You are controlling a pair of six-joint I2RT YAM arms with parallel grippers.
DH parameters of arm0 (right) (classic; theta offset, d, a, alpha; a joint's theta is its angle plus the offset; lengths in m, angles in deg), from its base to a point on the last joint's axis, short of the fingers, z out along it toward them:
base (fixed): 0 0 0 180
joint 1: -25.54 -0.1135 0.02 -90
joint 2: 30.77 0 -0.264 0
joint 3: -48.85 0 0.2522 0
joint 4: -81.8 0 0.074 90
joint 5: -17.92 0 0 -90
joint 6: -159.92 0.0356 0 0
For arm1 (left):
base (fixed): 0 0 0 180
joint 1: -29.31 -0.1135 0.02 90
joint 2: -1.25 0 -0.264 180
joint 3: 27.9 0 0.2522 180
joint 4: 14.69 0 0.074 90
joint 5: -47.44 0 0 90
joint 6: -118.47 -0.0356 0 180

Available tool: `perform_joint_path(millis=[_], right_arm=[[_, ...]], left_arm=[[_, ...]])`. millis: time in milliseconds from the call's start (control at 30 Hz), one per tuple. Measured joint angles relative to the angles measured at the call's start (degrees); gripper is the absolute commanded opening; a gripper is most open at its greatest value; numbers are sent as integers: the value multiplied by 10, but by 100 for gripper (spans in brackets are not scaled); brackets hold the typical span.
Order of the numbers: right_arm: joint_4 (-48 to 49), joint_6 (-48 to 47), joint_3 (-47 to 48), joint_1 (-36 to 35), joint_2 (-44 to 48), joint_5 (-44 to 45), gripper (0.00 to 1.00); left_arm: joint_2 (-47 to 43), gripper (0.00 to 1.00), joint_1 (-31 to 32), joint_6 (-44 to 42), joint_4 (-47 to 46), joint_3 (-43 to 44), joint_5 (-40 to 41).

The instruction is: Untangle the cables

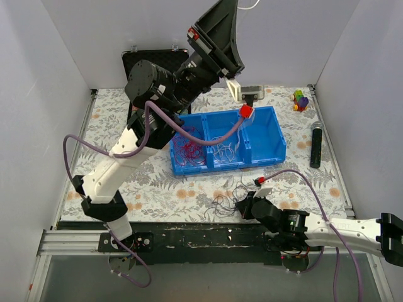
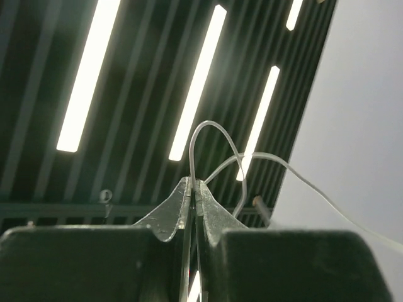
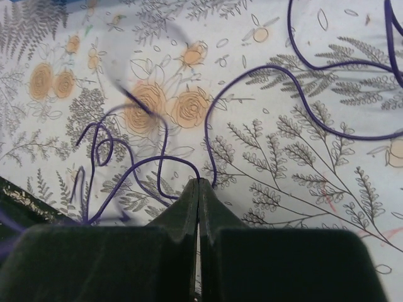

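Note:
My left gripper is raised high above the table and points up at the ceiling lights. In the left wrist view it is shut on a thin white cable that loops above the tips and trails off right. My right gripper lies low on the flowered cloth near the front edge. In the right wrist view it is shut on a thin purple cable that curls across the cloth. A loose purple tangle lies just left of it. Red cables and white cables lie in the blue bin.
The blue three-compartment bin stands mid-table. A black case is at the back left. Coloured toy blocks and a black cylinder lie at the right. White walls enclose three sides.

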Motion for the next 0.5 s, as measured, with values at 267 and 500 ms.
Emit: perform_joint_path(millis=[267,500], right_arm=[[-17,36,-13,0,4,0,1],[-43,37,-12,-1,26,1,1]], left_arm=[[60,0,-65,-47,-14,90,-53],[-13,0,-69,-17,-48,-61,-58]])
